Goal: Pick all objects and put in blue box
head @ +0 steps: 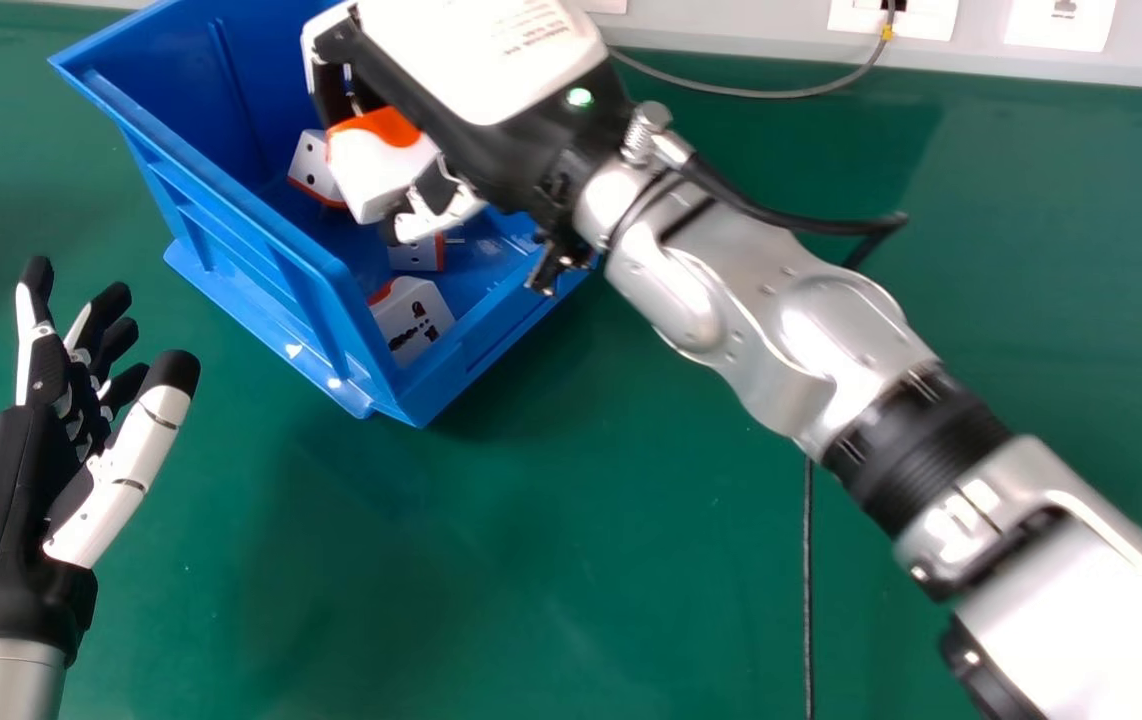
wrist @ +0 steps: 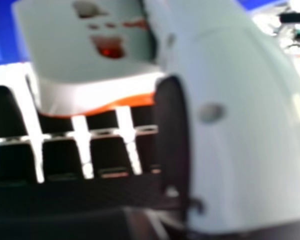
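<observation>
In head view, w/ 12 o'clk as the far side, blue box stands on green bench at approx. 10 o'clk. Its near corner points to approx. 6 o'clk of the box itself.

R arm comes in from 4 o'clk and crosses the bench, so that R hand is above the box, just before 12 o'clk. This hand is closed around a plug, white w/ orange part, which is over the inside of the box. R hand view shows the same plug btw. fingers and thumb; its face w/ holes and its orange edge are visible.

Three other plugs, also white w/ orange, lie in the box: 2nd plug at 9 o'clk of the held one, 3rd plug at 5 o'clk of it, partly hidden by R hand, and 4th plug farther, btw. 5 and 6 o'clk, near the near corner.

L hand is at approx. 9 o'clk, a bit toward 8, apart from the box. It is wide, w/ relaxed fingers toward 12 o'clk and thumb held away.

A grey cable hangs in a curve at approx. 1 o'clk, by the wall sockets. A black cable runs on the bench toward 5 o'clk.
</observation>
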You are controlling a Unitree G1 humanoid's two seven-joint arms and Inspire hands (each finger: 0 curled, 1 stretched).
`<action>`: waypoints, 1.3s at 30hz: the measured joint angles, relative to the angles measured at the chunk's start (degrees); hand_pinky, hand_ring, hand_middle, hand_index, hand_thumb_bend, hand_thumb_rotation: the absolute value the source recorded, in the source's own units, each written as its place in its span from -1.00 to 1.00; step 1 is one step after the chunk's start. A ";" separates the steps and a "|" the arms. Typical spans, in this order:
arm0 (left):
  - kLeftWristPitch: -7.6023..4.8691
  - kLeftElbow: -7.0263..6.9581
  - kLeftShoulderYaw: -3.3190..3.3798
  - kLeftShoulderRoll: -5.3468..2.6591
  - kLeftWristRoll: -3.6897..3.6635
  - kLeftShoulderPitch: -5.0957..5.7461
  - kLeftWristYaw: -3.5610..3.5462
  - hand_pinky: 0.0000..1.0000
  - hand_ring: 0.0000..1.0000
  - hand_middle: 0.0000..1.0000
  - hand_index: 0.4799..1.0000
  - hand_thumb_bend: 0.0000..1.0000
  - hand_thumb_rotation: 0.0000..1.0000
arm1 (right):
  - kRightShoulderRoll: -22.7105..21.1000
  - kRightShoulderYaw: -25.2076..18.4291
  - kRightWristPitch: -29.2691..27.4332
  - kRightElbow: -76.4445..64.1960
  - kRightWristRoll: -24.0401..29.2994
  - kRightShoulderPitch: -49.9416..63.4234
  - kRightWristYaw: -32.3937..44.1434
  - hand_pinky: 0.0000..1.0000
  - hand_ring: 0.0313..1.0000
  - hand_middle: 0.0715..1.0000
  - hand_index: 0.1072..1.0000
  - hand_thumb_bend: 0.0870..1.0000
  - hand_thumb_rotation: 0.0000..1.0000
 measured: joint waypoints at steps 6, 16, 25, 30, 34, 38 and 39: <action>0.01 -0.15 -0.42 -0.20 0.01 0.00 0.23 0.81 0.90 0.91 0.75 0.05 0.13 | 3.64 2.65 0.13 12.49 0.08 -5.81 -4.65 -0.28 -0.14 -0.05 -0.21 -0.10 -1.00; 1.39 -1.74 -1.07 -0.43 0.01 0.03 1.22 0.81 0.90 0.91 0.75 0.05 0.13 | 4.43 4.06 0.82 18.62 1.25 -9.02 -2.92 -0.28 -0.12 -0.01 -0.22 -0.11 -1.00; 2.03 -2.06 -1.18 -0.47 -0.24 -0.07 1.18 0.82 0.91 0.92 0.76 0.04 0.13 | 3.44 6.39 4.44 17.73 1.07 -9.04 5.78 0.23 0.50 0.55 0.41 0.10 -0.91; 4.80 -2.73 -1.14 -1.13 -3.39 -0.14 0.82 0.83 0.91 0.93 0.77 0.02 0.10 | 2.77 8.51 5.89 16.72 -0.53 -9.04 4.93 0.52 0.75 0.77 0.70 0.28 -0.67; 7.01 -3.72 -1.13 -2.27 -5.24 -0.11 0.75 0.84 0.92 0.93 0.77 -0.02 0.05 | 2.32 9.11 6.49 16.52 -0.67 -9.04 4.04 0.69 0.87 0.88 0.85 0.36 -0.52; 8.24 -5.84 -1.14 -2.64 -5.23 -0.10 0.95 0.85 0.92 0.92 0.75 -0.05 -0.03 | 2.09 9.73 7.33 16.50 -0.79 -9.04 3.64 0.79 0.95 0.95 0.94 0.42 -0.38; 8.41 -6.10 -1.14 -2.65 -5.22 -0.10 0.99 0.85 0.92 0.92 0.75 -0.06 -0.04 | 2.07 9.74 7.65 16.49 -0.77 -9.03 3.62 0.81 0.96 0.96 0.95 0.42 -0.36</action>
